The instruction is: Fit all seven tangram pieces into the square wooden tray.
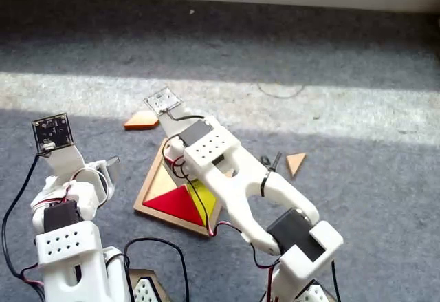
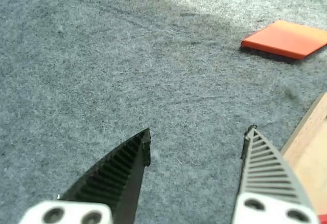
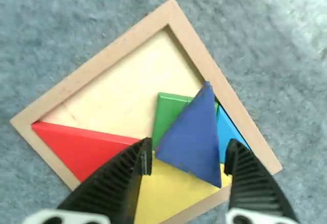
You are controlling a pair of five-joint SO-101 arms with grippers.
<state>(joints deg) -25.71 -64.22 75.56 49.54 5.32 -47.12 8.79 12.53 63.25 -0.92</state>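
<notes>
The square wooden tray (image 3: pixel 102 58) lies on grey carpet. It holds a red triangle (image 3: pixel 82 150), a yellow piece (image 3: pixel 168 193), a green piece (image 3: pixel 168 109) and a light blue piece (image 3: pixel 230 129). My right gripper (image 3: pixel 188 152) hovers over the tray, opening around a dark blue triangle (image 3: pixel 196 127) that sits tilted above those pieces. From above, the right arm (image 1: pixel 213 151) covers the tray's (image 1: pixel 172 221) far half. An orange piece (image 1: pixel 141 120) lies beyond the tray and a tan triangle (image 1: pixel 295 163) to its right. My left gripper (image 2: pixel 199 131) is open over bare carpet, left of the tray.
In the left wrist view the orange piece (image 2: pixel 286 39) lies ahead of the gripper and the tray's edge (image 2: pixel 306 132) sits beside one finger. A small black object (image 1: pixel 269 160) lies by the tan triangle. A sunlit strip crosses the carpet behind.
</notes>
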